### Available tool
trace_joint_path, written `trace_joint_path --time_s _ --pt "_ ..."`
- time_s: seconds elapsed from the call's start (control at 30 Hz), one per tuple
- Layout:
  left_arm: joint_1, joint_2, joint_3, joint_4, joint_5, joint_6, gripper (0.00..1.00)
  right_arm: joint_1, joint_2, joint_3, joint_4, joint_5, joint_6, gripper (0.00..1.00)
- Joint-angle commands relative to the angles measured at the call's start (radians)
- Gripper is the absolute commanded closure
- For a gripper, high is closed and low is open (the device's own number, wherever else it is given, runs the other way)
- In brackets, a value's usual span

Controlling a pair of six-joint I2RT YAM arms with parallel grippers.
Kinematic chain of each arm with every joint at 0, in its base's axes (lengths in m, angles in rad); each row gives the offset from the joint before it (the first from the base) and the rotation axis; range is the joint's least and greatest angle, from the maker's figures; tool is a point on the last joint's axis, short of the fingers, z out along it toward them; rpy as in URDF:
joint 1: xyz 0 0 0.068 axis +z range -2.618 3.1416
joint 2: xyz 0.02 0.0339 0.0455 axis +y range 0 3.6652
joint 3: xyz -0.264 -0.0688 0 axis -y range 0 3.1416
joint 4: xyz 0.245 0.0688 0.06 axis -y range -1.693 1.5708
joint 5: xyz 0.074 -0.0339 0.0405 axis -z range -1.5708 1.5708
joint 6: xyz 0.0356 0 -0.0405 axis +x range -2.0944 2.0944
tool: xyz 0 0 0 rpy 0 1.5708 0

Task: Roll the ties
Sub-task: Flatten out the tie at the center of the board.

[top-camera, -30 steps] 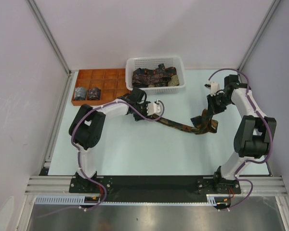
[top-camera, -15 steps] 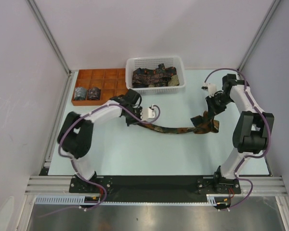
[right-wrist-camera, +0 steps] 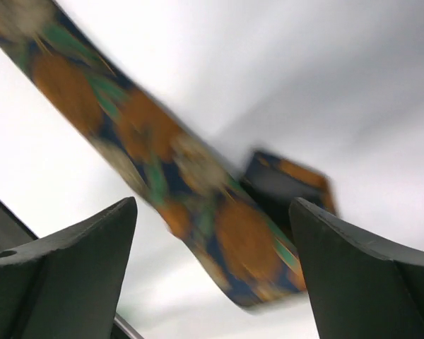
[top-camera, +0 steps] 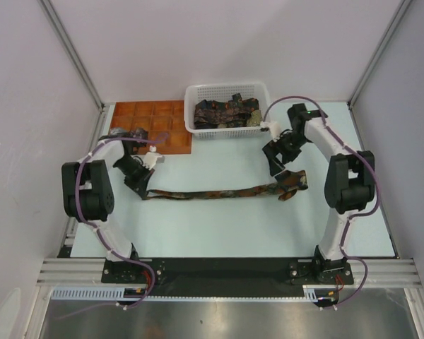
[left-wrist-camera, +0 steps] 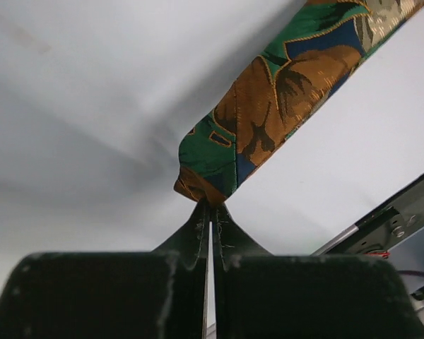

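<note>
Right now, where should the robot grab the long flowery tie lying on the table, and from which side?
Grab the dark patterned fabric necktie at its wide, crumpled right end, coming down from above. It lies flat, so that bunched end probably offers most to pinch. The left pincer pinches the narrow tip; the open right pincer hangs nearest.

Two white-and-black arms strung with purple cable

The left arm (top-camera: 88, 194) and right arm (top-camera: 348, 185) are built from white links and bulky black joint housings, mounted on black base plates (top-camera: 124, 270). Along each, purple cables (top-camera: 290, 100) are looped. The left gripper (left-wrist-camera: 210, 206) and right gripper (right-wrist-camera: 212, 205) are tipped with dark wedge-shaped fingers (right-wrist-camera: 63, 261).
</note>
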Motion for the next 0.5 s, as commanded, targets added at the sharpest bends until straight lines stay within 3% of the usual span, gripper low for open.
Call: trace_joint_path --time_s 0.0,0.13,0.3,0.37,0.4,0.47 --pt "0.096 0.056 0.074 -0.032 0.030 -0.100 1.00 -0.113 -0.145 -0.058 0.034 -0.021 -0.034 0.05" --pt "0.107 0.091 0.073 -0.012 0.056 -0.139 1.00 -0.164 -0.294 -0.291 0.146 -0.010 -0.103 0.04" --pt "0.107 0.116 0.068 -0.003 0.057 -0.175 1.00 -0.156 -0.620 -0.636 0.502 0.019 -0.199 0.04" --pt "0.106 0.113 0.065 -0.003 0.059 -0.182 1.00 -0.132 -0.690 -0.777 0.660 0.052 -0.181 0.11" --pt "0.107 0.110 0.065 -0.004 0.059 -0.185 1.00 -0.101 -0.749 -0.820 0.703 0.068 -0.172 0.20" --pt "0.109 0.104 0.062 -0.004 0.057 -0.186 1.00 -0.073 -0.794 -0.924 0.801 0.108 -0.176 0.22"
